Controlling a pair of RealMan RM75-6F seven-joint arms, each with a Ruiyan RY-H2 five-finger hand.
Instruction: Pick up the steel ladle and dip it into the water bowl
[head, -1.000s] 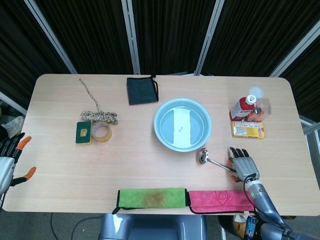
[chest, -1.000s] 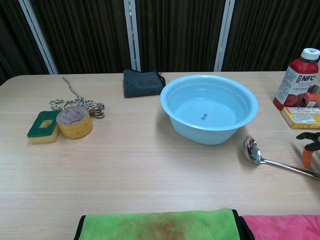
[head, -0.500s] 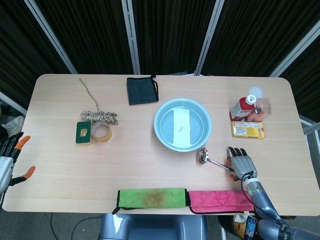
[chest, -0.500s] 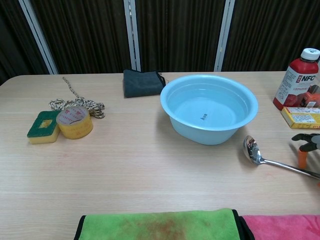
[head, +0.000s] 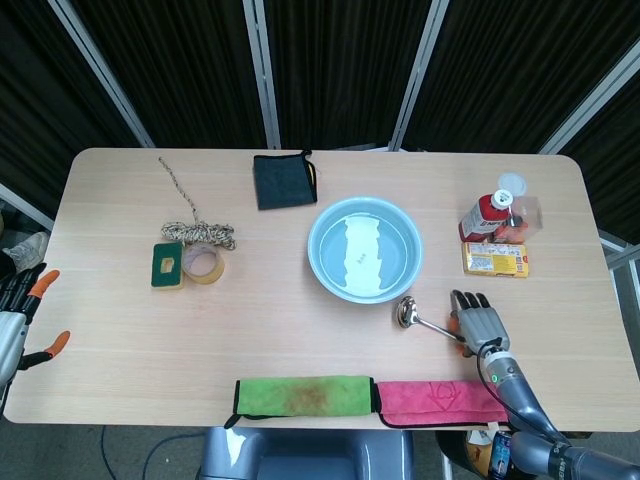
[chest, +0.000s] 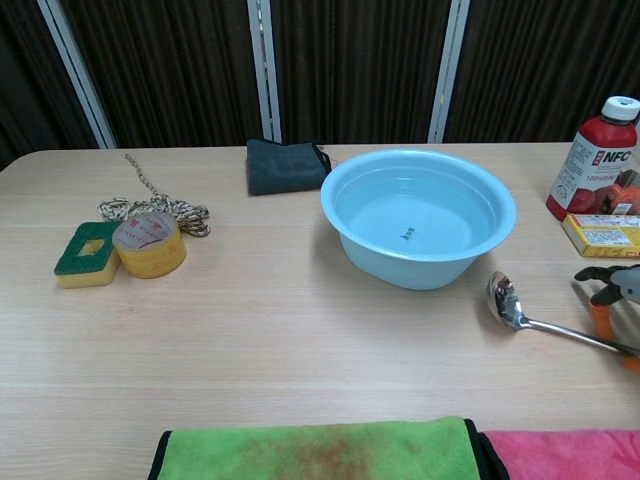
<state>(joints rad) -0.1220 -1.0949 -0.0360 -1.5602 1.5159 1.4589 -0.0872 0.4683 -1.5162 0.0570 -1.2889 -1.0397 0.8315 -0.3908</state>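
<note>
Steel ladle (head: 420, 319) lies flat on surface, cup just right-front of light blue water bowl (head: 364, 249). Rigid, slick; thin handle best pinched mid-length. Right hand (head: 478, 322) spread over handle end, nothing gripped.

The right hand (head: 482, 322) is a grey metallic five-finger shell with dark, segmented fingers (head: 470, 299) and orange padding showing along its thumb side. Behind it a grey wrist cuff carries a small green light, and a slim grey forearm runs off toward the frame's lower corner. In the chest view the same hand (chest: 612, 297) shows a pale grey body, black fingertips and an orange pad. The left hand (head: 20, 318) has a silver-grey body, black fingers and bright orange tips, only partly visible at the frame's edge.
</note>
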